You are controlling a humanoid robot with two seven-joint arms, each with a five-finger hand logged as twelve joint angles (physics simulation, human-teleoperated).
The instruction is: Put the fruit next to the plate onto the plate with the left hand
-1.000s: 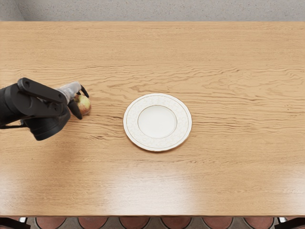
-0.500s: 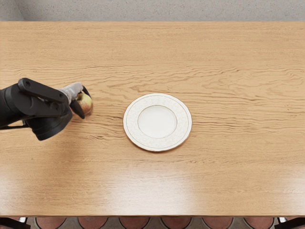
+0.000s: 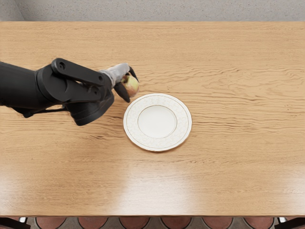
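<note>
A small yellow-red fruit [image 3: 130, 85], apple-like, is held in my left hand [image 3: 125, 82], whose fingers are curled around it. The hand and fruit hover just past the upper-left rim of the white plate [image 3: 181, 138], which lies near the table's middle with nothing on it. My black left arm [image 3: 57, 90] reaches in from the picture's left edge. Part of the fruit is hidden by the fingers. The right arm does not show.
The wooden table [image 3: 214, 57] fills the view, with its front edge at the bottom and a grey wall strip along the top. Bits of reddish floor tiles show under the front edge.
The left hand has carried the fruit rightward and slightly up the picture, from the table's left side to the plate's upper-left rim. More of the arm now shows.
</note>
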